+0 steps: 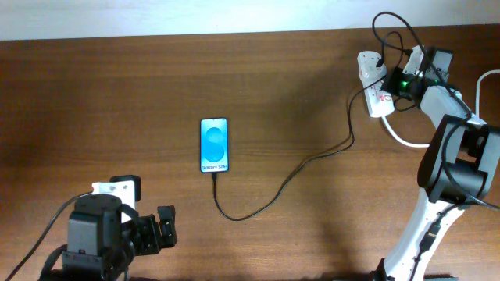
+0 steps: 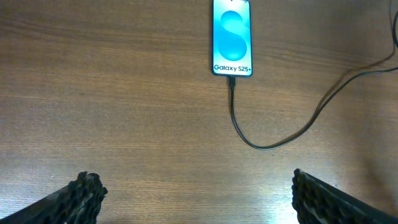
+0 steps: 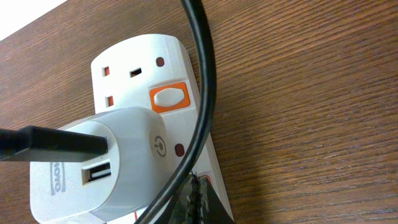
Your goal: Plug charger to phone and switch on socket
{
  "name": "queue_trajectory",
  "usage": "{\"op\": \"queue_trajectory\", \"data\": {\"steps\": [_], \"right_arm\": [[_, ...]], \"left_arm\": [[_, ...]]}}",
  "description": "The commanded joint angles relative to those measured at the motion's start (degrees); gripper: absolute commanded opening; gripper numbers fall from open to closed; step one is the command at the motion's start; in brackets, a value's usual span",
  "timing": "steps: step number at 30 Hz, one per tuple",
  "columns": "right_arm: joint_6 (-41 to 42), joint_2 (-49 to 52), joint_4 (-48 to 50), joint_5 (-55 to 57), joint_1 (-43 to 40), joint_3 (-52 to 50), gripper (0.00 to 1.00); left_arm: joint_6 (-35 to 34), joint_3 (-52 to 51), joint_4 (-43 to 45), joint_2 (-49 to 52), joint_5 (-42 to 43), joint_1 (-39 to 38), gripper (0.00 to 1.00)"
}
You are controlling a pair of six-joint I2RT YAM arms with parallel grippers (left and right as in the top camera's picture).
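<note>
The phone lies face up mid-table, blue screen lit; it also shows in the left wrist view. The charger's black cable is plugged into the phone's bottom edge and runs right to the white adapter seated in the socket, a white power strip at the far right. My right gripper is shut, its tips pressed on the strip beside the adapter, near an orange switch. My left gripper is open and empty, near the front left edge.
The strip's thick white cord curves off to the right under my right arm. The black cable loops across the strip in the right wrist view. A white wall strip runs along the back edge.
</note>
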Motion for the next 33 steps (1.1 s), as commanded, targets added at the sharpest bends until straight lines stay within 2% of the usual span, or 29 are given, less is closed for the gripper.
{"op": "queue_trajectory", "data": {"steps": [1,24,28,33], "right_arm": [[-2.5,3.5,-2.5,-5.7,5.1,-1.9,0.04],[-2.3,6.7,-10.0,-7.8,7.3,-2.0,0.04],[0.5,5.7,-15.1,-0.3,6.8,-1.9,0.04],[1.4,-0.9,-23.3,5.0,4.5,-1.9,0.04]], "left_arm": [[-0.3,-0.1,0.1,-0.2,-0.5,-0.2,0.99],[-0.3,-0.1,0.1,-0.2,-0.5,-0.2,0.99],[-0.3,-0.1,0.1,-0.2,-0.5,-0.2,1.0],[-0.3,-0.1,0.1,-0.2,-0.5,-0.2,0.99]]}}
